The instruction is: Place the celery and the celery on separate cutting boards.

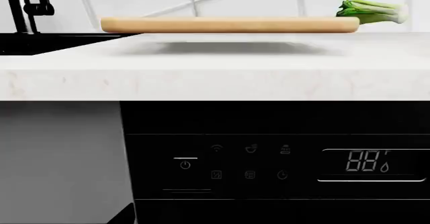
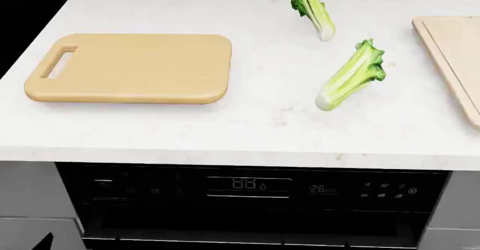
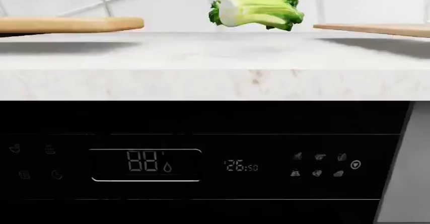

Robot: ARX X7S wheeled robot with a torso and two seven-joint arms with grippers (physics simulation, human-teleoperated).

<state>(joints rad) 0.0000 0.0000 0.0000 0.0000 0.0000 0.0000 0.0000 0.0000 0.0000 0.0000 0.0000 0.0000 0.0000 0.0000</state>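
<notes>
Two celery bunches lie on the white counter between the boards. The longer lime-green celery lies slanted nearer the front edge; the shorter, darker-leaved celery lies farther back. The thick tan cutting board with a handle slot sits at the left and is bare. The paler grooved cutting board is cut off at the right edge. In the left wrist view the tan board and a celery show edge-on. The right wrist view has a celery between both boards. A dark gripper tip shows at the bottom edge of the left wrist view.
A black dishwasher front with a lit display sits under the counter. A dark sink and black tap are beside the tan board. Both wrist cameras sit slightly above counter height, facing the dishwasher panel.
</notes>
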